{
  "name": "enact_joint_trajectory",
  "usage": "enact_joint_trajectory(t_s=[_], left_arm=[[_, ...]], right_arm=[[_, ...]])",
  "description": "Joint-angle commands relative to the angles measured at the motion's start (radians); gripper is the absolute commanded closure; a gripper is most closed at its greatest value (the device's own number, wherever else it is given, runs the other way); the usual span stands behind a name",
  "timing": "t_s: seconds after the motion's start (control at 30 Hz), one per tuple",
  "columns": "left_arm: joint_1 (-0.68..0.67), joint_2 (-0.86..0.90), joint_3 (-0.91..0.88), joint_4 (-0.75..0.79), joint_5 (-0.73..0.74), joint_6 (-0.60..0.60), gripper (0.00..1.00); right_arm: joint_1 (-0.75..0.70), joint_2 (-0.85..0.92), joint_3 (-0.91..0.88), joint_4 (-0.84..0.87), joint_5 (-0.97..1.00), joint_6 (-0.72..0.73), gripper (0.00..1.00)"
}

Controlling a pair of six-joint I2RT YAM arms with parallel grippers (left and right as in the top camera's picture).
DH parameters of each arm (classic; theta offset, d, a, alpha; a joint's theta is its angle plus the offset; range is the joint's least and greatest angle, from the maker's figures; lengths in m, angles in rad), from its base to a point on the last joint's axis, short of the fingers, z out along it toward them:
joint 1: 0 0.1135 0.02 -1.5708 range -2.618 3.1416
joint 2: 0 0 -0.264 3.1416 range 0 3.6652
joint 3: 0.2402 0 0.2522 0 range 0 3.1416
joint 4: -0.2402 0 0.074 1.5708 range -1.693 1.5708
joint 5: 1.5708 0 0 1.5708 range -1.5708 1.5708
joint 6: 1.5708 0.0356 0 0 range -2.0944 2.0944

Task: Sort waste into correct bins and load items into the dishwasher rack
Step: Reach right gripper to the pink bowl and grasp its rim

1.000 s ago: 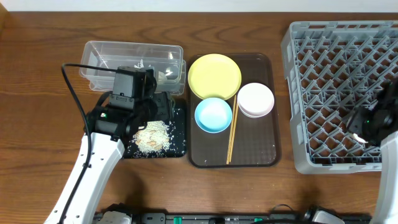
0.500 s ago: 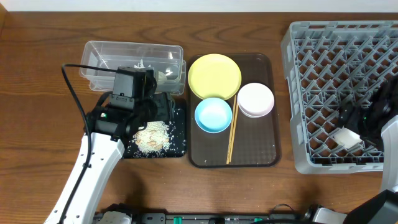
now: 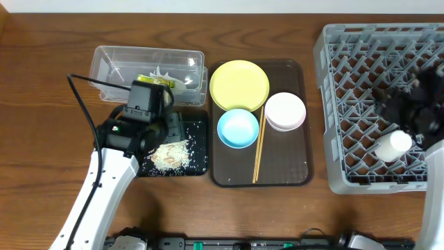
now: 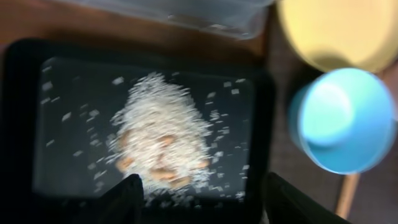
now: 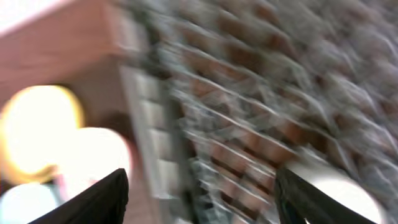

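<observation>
The green-and-orange wrapper (image 3: 154, 80) lies in the clear tub (image 3: 111, 64). Beige crumbs (image 3: 170, 152) sit in the black tray (image 3: 200, 163). My left gripper (image 3: 164, 123) hovers over the tray, open and empty; in its wrist view (image 4: 208, 205) the crumbs (image 4: 161, 130) lie just ahead. The yellow plate (image 3: 239, 85), light-blue bowl (image 3: 238, 128), pink-white bowl (image 3: 285, 111) and chopsticks (image 3: 258, 147) rest on the brown tray. The white cup (image 3: 393, 146) lies in the grey rack (image 3: 347, 83). My right gripper (image 3: 408, 104) is blurred above the rack, open (image 5: 202, 199).
The brown serving tray (image 3: 295, 170) lies between the black tray and the rack. The left wrist view shows the blue bowl (image 4: 345, 118) and yellow plate (image 4: 336, 31) to the right of the black tray (image 4: 22, 124). The right wrist view is blurred over the rack (image 5: 249, 93).
My right gripper let go of the white cup, which now lies in the rack, and moved away toward the back. My left gripper drew back from the tub, uncovering the wrapper inside.
</observation>
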Motion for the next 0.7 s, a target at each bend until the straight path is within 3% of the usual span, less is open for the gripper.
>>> enact_joint_trajectory(t_s=[0.0,0.1,0.33,0.67], left_arm=[[0.003,0.006,0.011,-0.024,-0.123,-0.087,0.36],[0.003,0.006,0.009,-0.027,-0.123,-0.089,0.36],[0.003,0.006,0.008,-0.027,-0.122,-0.089,0.36],[0.003,0.007,-0.002,-0.027,-0.122,-0.089,0.35]], right_arm=[[0.130,-0.009,0.012,0.025,-0.113,-0.062,0.27],[0.263,0.021,0.004,0.055,-0.037,-0.079,0.27],[0.476,0.187,0.004,0.090,0.172,-0.071,0.45],[0.539,0.459,0.004,0.119,0.297,0.102,0.61]])
